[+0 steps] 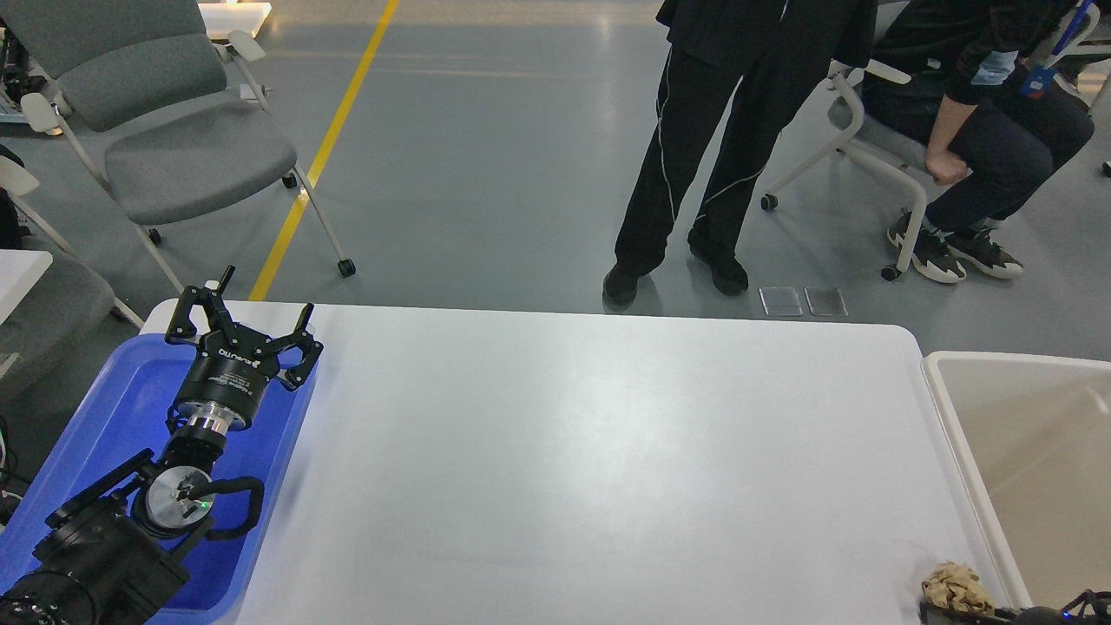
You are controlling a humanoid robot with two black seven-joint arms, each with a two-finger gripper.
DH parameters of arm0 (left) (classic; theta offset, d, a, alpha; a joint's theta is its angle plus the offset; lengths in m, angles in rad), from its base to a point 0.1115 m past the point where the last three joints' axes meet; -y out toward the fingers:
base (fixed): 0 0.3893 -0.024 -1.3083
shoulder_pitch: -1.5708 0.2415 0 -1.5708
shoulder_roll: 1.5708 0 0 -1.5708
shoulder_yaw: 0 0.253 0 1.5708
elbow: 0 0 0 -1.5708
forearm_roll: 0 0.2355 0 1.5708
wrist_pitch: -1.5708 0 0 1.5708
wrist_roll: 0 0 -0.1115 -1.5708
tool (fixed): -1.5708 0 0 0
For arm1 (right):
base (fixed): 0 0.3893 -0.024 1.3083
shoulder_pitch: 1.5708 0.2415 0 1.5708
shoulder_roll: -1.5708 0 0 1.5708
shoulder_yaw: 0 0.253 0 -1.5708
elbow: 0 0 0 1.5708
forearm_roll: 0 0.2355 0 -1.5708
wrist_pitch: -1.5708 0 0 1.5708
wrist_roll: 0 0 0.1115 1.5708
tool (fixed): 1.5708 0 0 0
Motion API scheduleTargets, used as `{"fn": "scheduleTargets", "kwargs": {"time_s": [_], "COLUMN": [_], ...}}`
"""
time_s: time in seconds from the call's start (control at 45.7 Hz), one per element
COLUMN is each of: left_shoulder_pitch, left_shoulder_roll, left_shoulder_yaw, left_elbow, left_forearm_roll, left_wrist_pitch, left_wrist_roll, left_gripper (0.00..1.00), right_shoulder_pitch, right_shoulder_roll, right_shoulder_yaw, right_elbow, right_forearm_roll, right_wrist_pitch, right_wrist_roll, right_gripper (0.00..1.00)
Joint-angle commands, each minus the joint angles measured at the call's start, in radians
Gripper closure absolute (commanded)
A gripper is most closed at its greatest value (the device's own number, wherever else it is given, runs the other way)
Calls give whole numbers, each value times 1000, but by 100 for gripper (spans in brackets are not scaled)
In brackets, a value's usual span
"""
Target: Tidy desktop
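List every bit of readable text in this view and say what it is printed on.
White brand lettering, upside down, on the left claw: too small to read with certainty.
Small label on the claw's black cylindrical body: too small to read.
Blue badge on the seated person: blurred, unreadable.
No other text shows.

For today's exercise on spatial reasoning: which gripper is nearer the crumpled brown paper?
Right. Right gripper sits just beside the crumpled brown paper at the desktop's near right corner; left gripper hovers over the blue tray, far left.
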Motion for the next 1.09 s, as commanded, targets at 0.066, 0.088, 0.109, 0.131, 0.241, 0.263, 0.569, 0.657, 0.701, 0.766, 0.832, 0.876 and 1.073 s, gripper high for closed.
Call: {"fn": "scheduleTargets", "kwargs": {"time_s": [0.066, 0.088, 0.109, 0.131, 0.241, 0.263, 0.569, 0.657, 0.701, 0.766, 0.832, 0.876, 1.073], "left_shoulder_pitch": [0, 0, 0, 0, 0, 0, 0, 0, 0, 0, 0, 0, 0], "left_shoulder_roll": [0, 0, 0, 0, 0, 0, 0, 0, 0, 0, 0, 0, 0], "left_shoulder_yaw": [0, 0, 0, 0, -1, -1, 0, -1, -1, 0, 0, -1, 0], "left_elbow": [0, 0, 0, 0, 0, 0, 0, 0, 0, 0, 0, 0, 0], "left_forearm_roll": [0, 0, 0, 0, 0, 0, 0, 0, 0, 0, 0, 0, 0], "left_wrist_pitch": [0, 0, 0, 0, 0, 0, 0, 0, 0, 0, 0, 0, 0], "left_wrist_roll": [0, 0, 0, 0, 0, 0, 0, 0, 0, 0, 0, 0, 0], "left_gripper": [0, 0, 0, 0, 0, 0, 0, 0, 0, 0, 0, 0, 0], "right_shoulder_pitch": [5, 7, 10, 14, 28, 30, 71, 92, 105, 128, 149, 161, 240], "right_shoulder_roll": [-1, -1, -1, -1, -10, -12, -173, -243, -277, -332, -387, -423, -542], "right_shoulder_yaw": [-6, -6, -6, -6, -8, -8, -3, -3, -3, -2, 1, -3, 3], "right_elbow": [-4, -1, -1, 1, 7, 8, 166, 222, 249, 294, 341, 380, 450], "right_forearm_roll": [5, 5, 5, 5, 6, 6, 46, 78, 89, 95, 115, 135, 172], "right_wrist_pitch": [-4, -6, -6, -6, -6, -6, -1, 2, 2, 4, 7, 10, 48], "right_wrist_roll": [0, 1, 1, 1, 1, 1, 1, 4, 16, 41, 46, 46, 64], "right_gripper": [100, 100, 100, 100, 100, 100, 100, 100, 100, 100, 100, 100, 100]}}
